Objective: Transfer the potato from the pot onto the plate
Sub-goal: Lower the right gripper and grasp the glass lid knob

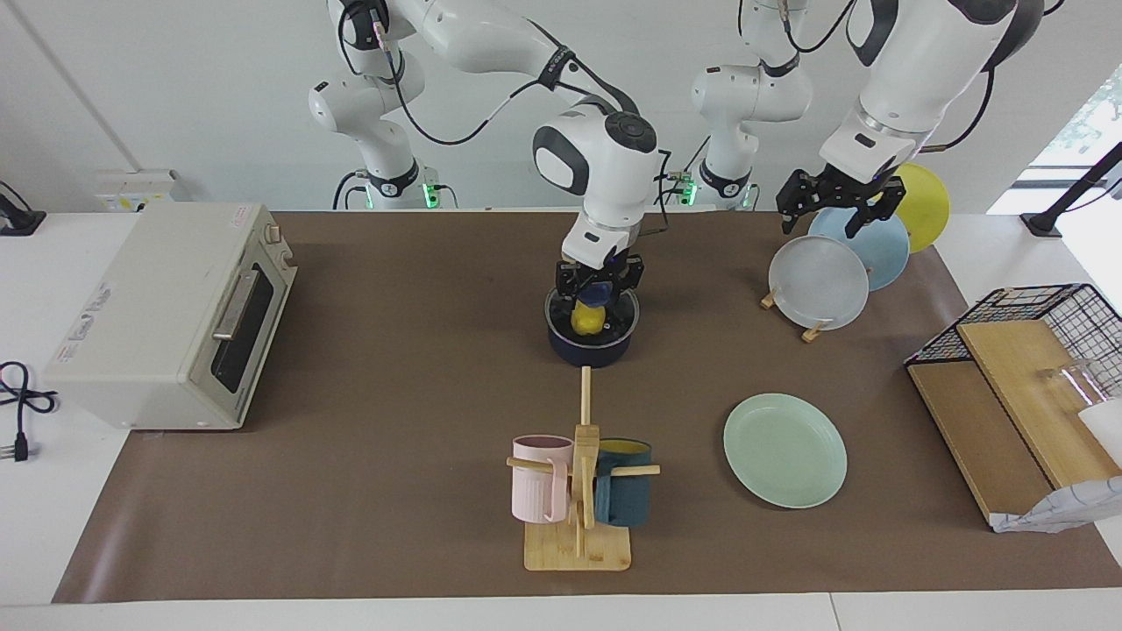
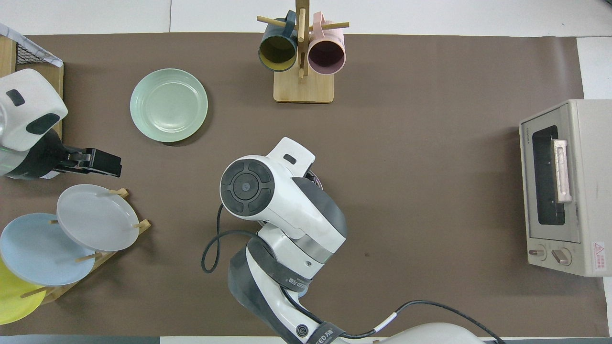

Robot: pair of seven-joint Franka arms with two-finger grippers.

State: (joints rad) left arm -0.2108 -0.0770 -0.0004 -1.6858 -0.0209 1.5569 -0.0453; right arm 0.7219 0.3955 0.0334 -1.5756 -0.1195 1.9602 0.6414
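The yellow potato [image 1: 585, 324] lies in the dark blue pot [image 1: 589, 352] near the middle of the table. My right gripper [image 1: 596, 300] is around the blue knob of the pot's glass lid, right over the potato. In the overhead view the right arm hides both pot and potato. The pale mint-green plate [image 1: 784, 450] [image 2: 169, 105] lies flat and bare, farther from the robots than the pot and toward the left arm's end. My left gripper [image 1: 840, 215] [image 2: 103, 163] hangs open and empty over the plate rack.
A rack [image 1: 811, 331] holds grey-white [image 1: 818, 282], light blue and yellow plates. A mug tree [image 1: 578, 491] with pink and teal mugs stands farther out than the pot. A toaster oven [image 1: 166, 315] sits at the right arm's end. A wire basket and boards [image 1: 1034, 368] sit at the left arm's end.
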